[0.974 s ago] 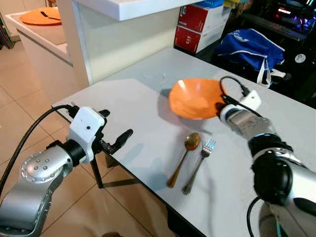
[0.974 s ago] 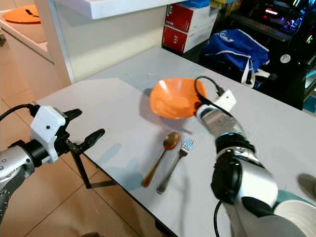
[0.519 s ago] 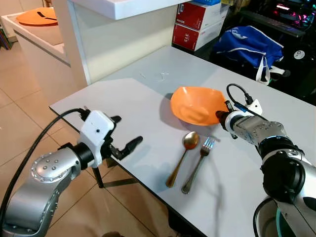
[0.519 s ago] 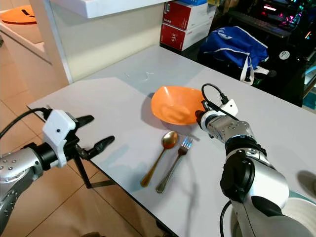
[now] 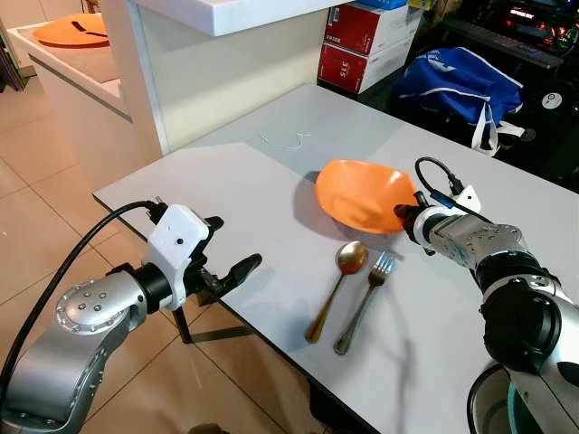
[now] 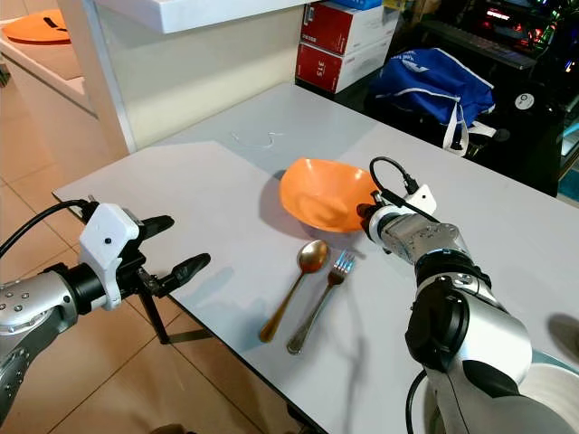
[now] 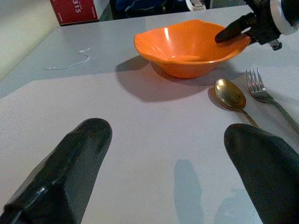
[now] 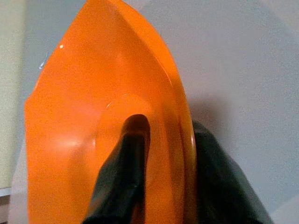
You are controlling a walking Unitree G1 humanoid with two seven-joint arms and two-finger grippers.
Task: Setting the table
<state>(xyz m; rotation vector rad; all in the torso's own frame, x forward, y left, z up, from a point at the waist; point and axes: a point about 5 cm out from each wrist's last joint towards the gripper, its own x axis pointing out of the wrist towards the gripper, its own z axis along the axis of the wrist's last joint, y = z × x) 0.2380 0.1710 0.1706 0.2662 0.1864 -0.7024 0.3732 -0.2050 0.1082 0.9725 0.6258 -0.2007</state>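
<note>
So, quick rundown:
Bowl: orange bowl (image 5: 362,192) sits center-right of frame on the grey table (image 5: 244,208), tilted a bit, just above the spoon (image 5: 336,287) and fork (image 5: 364,300).
R gripper: right gripper (image 8: 156,154) clamped on bowl's near rim, one finger inside, one outside.
L gripper: left gripper (image 5: 222,258) lower left, spread wide, holding nothing, well apart from bowl.
Key relation: bowl lies up-left of R wrist, so R arm does the placing imo; cutlery's long axis runs toward the table's near edge.

the bowl (image 8: 103,121) doesn't hide our right gripper's outer finger (image 8: 219,186); beyond it, the red box's (image 7: 74,11) top is cropped.
</note>
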